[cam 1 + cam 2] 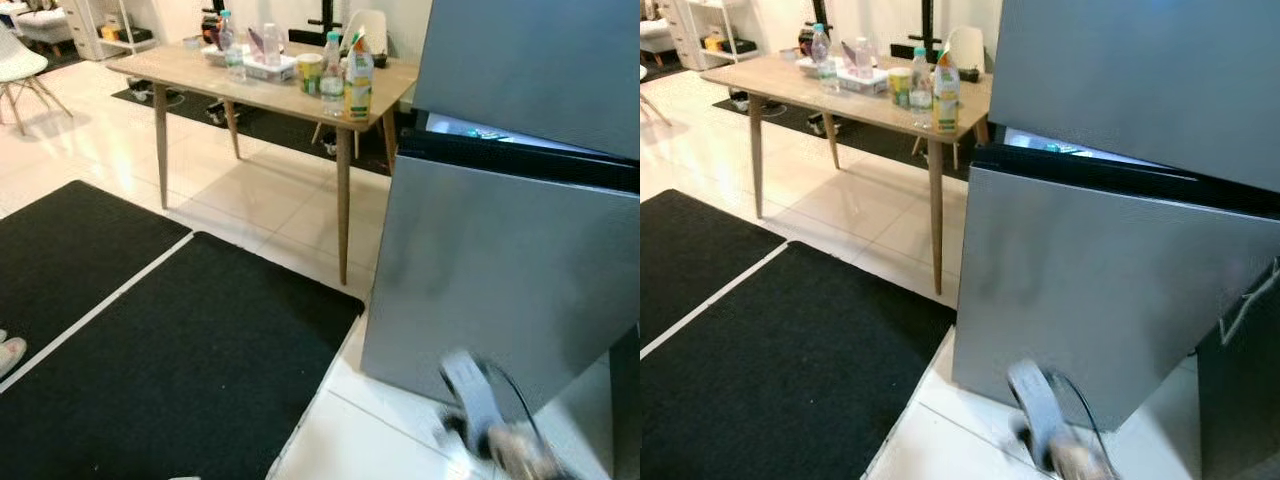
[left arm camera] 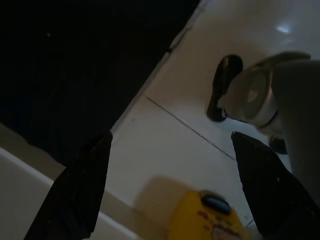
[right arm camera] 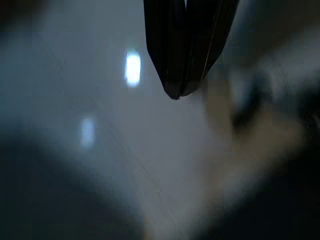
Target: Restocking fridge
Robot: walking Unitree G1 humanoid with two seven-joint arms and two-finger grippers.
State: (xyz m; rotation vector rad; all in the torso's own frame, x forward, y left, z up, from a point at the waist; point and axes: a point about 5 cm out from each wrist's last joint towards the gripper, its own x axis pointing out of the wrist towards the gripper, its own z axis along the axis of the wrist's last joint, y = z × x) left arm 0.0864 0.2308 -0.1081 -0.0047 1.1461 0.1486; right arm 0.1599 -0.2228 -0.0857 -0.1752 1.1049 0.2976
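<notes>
**A:** Where is the stock for the fridge?

**B:** On the wooden table (image 1: pixel 190 70) in the upper left of the frame: a juice carton (image 1: pixel 358 78), a clear water bottle (image 1: pixel 333 70) just beside it, a yellow-green cup (image 1: pixel 309 72) and another bottle (image 1: pixel 231 47) further back. The fridge (image 1: pixel 500 260) takes up the right side, its grey door (image 1: pixel 1110 280) swung ajar with a lit gap along the top edge.

**A:** How would those things handle?

**B:** My guess is that the full bottles are fairly heavy and smooth, so they could slip; I would take one around the middle of the body, below the shoulder. The carton looks stiff but could dent if squeezed hard, so flat sides, mid-height.

**A:** And the grippers?

**B:** The left gripper (image 2: pixel 170 180) hangs low over pale floor tiles beside a black mat (image 1: pixel 180 370), its fingers (image 2: pixel 80 195) spread wide apart, empty, with something yellow (image 2: pixel 207 220) below it that I cannot identify. The right gripper (image 3: pixel 182 75) has its fingers pressed together on nothing; what lies beyond it is blurred.
</notes>
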